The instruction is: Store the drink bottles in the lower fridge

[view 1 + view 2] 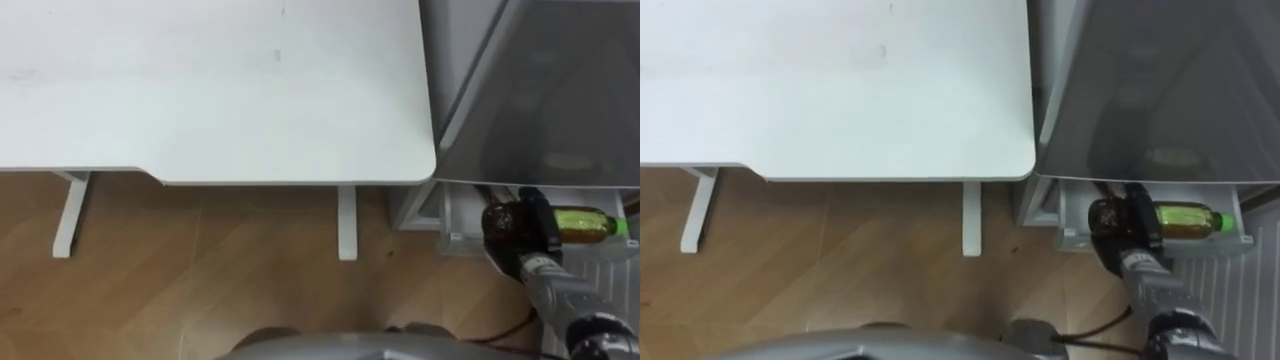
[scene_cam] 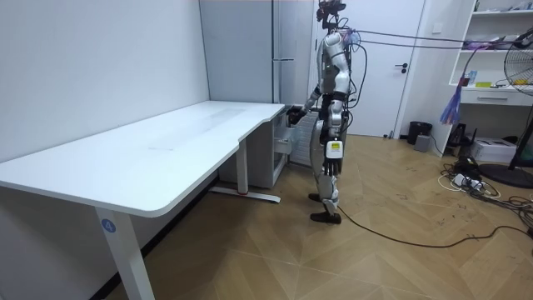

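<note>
Presently, the white counter [image 1: 220, 90] occupied the left and far side of the scene, with the grey fridge [image 1: 540, 90] touching its right end. The robot stood on the wooden floor [image 1: 200, 270], facing the counter's near edge. The fridge's lower compartment [image 1: 1070, 215] stood open at near right. The right hand [image 1: 510, 228] reached into it, fingers curled round a drink bottle [image 1: 580, 224]. The bottle lay on its side within the compartment's white frame, green cap pointing right.
</note>
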Controlling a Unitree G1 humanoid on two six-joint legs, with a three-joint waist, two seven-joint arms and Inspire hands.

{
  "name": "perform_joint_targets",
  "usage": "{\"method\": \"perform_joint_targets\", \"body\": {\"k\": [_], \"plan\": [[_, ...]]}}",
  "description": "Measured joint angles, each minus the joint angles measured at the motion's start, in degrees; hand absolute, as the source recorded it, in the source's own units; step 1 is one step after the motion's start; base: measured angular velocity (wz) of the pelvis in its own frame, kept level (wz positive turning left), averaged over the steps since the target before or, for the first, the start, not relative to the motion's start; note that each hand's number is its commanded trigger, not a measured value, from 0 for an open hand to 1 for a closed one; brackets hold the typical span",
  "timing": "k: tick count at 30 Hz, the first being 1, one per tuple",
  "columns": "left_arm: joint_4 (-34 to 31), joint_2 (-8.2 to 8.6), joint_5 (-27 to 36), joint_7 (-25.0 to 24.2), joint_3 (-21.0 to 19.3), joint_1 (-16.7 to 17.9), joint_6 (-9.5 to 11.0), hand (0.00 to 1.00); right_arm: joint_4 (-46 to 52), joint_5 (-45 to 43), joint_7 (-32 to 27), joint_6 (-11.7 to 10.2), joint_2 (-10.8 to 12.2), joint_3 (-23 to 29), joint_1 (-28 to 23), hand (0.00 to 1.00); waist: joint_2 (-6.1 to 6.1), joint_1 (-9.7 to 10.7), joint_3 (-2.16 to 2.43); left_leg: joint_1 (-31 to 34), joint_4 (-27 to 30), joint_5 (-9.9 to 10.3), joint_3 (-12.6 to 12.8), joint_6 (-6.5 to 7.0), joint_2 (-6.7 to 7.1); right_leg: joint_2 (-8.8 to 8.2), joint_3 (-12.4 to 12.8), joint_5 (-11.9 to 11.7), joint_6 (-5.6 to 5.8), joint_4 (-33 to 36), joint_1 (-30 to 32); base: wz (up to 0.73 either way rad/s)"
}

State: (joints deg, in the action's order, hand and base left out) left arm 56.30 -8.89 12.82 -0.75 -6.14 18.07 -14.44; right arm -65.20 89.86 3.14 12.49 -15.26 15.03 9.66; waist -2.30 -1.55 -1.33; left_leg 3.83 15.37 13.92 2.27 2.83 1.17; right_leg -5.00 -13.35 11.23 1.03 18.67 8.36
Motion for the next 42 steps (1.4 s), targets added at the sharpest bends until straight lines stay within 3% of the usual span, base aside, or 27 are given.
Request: {"method": "perform_joint_targets", "body": {"k": [1, 7, 8, 9, 10, 11, 19, 42], "plan": [[0.5, -0.54, 0.0, 0.0, 0.8, -0.9, 0.0, 0.0, -0.7, 0.1, -0.2, -0.1, 0.0, 0.0, 1.5, 1.0, 0.13, -0.2, -0.25, 1.4, 0.5, 0.0, 0.4, 0.08, 0.06, -0.06, 0.5, -0.1, -0.1, 0.6, 1.6, -0.2], [1.6, -1.3, 0.0, -0.2, 3.6, -5.5, 0.7, 0.0, -5.6, -0.2, -1.3, -1.3, -2.2, -0.3, 9.5, 1.0, -0.61, -0.5, -0.22, 8.4, 2.3, -1.4, 1.0, 0.54, 0.57, -0.79, 0.8, -2.0, -0.55, 2.1, 8.8, -0.04], [1.6, -1.43, 0.0, 0.0, 4.4, -6.2, 0.8, 0.0, -7.2, -0.1, -1.3, -1.7, -2.6, -0.5, 10.9, 0.55, -0.61, -0.6, -0.23, 9.2, 2.2, -1.7, 1.4, 0.55, 0.55, -0.83, 1.0, -2.3, -0.64, 2.2, 9.8, -0.04], [1.6, -1.43, 0.0, 0.1, 4.5, -6.4, 0.8, 0.0, -7.9, -0.1, -1.3, -1.9, -2.7, -0.7, 11.5, 0.29, -0.59, -0.7, -0.24, 9.6, 2.2, -1.8, 1.6, 0.54, 0.53, -0.84, 1.0, -2.4, -0.71, 2.2, 10.2, -0.08], [1.6, -1.42, 0.0, 0.1, 4.6, -6.7, 1.1, 0.0, -8.8, -0.2, -1.3, -2.1, -2.9, -0.7, 12.5, 0.05, -0.59, -1.1, -0.24, 10.2, 2.1, -2.0, 1.7, 0.5, 0.49, -0.85, 1.3, -2.6, -0.88, 2.2, 11.0, -0.13], [1.7, -1.47, 0.0, 0.1, 4.6, -7.2, 1.2, 0.0, -8.9, -0.2, -1.3, -2.4, -3.3, -0.7, 13.1, 0.0, -0.57, -1.9, -0.25, 10.9, 2.1, -2.1, 2.1, 0.44, 0.43, -0.81, 1.7, -2.7, -1.01, 2.3, 12.0, -0.14], [3.0, -3.26, 0.0, -0.6, 4.5, -7.9, 2.0, 0.0, -9.4, -0.6, -1.8, -2.5, -5.2, -0.6, 15.1, 0.0, 0.17, -3.2, -0.51, 14.2, 2.0, -2.7, 2.5, 0.16, 0.3, -1.15, 1.9, -2.9, -1.36, 3.5, 15.7, -0.01], [4.5, -3.76, 0.1, -3.1, 4.5, -8.3, 2.5, 0.0, -12.1, -5.4, -2.0, -1.0, -7.2, -0.8, 16.3, 0.0, 0.92, -3.5, -0.88, 13.0, 2.3, -2.8, 2.4, 0.29, 0.57, -1.89, 1.1, -2.6, -1.36, 3.6, 14.5, 0.01]]}}
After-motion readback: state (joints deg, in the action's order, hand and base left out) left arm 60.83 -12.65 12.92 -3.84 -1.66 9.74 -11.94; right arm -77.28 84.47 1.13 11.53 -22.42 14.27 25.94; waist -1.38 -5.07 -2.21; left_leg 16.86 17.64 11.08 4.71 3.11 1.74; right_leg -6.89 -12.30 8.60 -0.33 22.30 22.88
